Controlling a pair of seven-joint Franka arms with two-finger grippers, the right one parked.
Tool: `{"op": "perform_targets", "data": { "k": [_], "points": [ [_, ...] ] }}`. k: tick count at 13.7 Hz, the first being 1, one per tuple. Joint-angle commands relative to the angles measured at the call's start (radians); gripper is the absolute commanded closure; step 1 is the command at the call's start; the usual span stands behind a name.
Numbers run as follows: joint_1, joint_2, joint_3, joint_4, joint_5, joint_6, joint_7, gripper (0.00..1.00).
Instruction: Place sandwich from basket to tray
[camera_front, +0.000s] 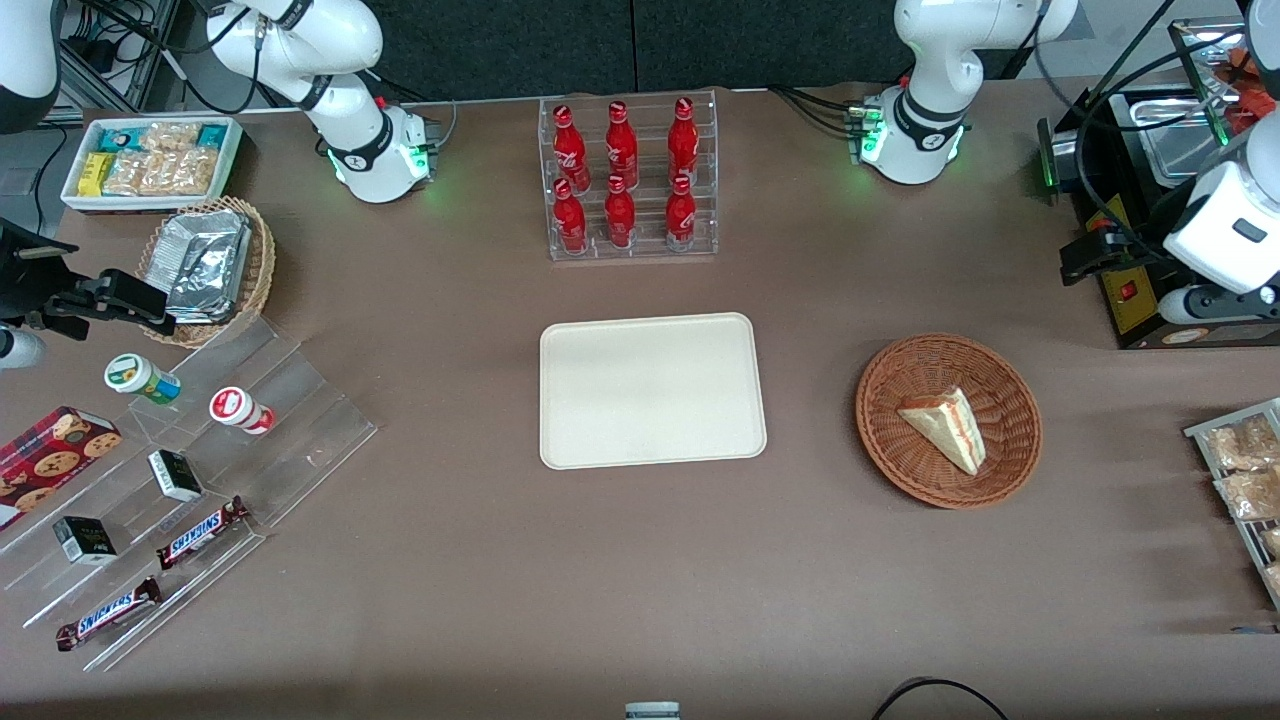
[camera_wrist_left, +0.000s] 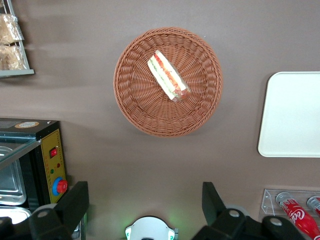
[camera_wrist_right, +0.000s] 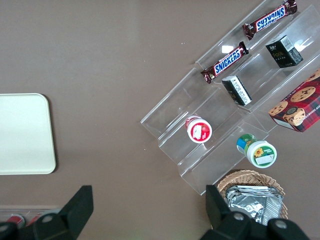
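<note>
In the front view, one sandwich (camera_front: 945, 428) is lying in the one reddish basket (camera_front: 872, 400), tipped on its side with the filling edge facing the working arm's end of the worktop (camera_front: 640, 590). One cream tray (camera_front: 650, 390) is sitting bare beside the basket, toward the parked arm's end. Six red bottles (camera_front: 625, 175) are standing in a clear rack farther from the camera than the tray.

In the left wrist view, the tool (camera_wrist_left: 145, 200) is hanging high above the worktop, farther from the front camera than the basket and not over it. Its fingers (camera_wrist_left: 75, 200) are spread wide and holding nothing. The step in hand looks like the approach. To do it well, the tool should be coming down centred over the wedge, turned so the fingers are closing across the two bread faces. It should be squeezing lightly, since soft bread is likely to crush, and keeping clear of the wicker rim.

In the right wrist view, two Snickers bars (camera_wrist_right: 225, 62) are resting on clear steps, and only one end of the tray is showing.
</note>
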Motion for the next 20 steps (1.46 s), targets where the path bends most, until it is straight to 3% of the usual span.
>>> {"op": "perform_targets", "data": {
  "k": [1, 4, 7, 9, 12, 15, 20],
  "points": [
    [0.004, 0.003, 0.002, 0.018, -0.003, -0.037, 0.071, 0.0],
    [0.004, 0.03, 0.005, -0.021, 0.011, 0.006, 0.071, 0.0],
    [0.006, 0.014, 0.006, -0.254, 0.031, 0.235, 0.031, 0.0],
    [0.006, -0.014, 0.005, -0.418, 0.033, 0.442, -0.117, 0.0],
    [-0.006, 0.001, 0.003, -0.555, 0.033, 0.669, -0.396, 0.0],
    [-0.016, 0.027, -0.001, -0.694, 0.033, 0.89, -0.534, 0.0],
    [-0.017, 0.104, -0.001, -0.752, 0.033, 1.063, -0.593, 0.0]
  ]
}}
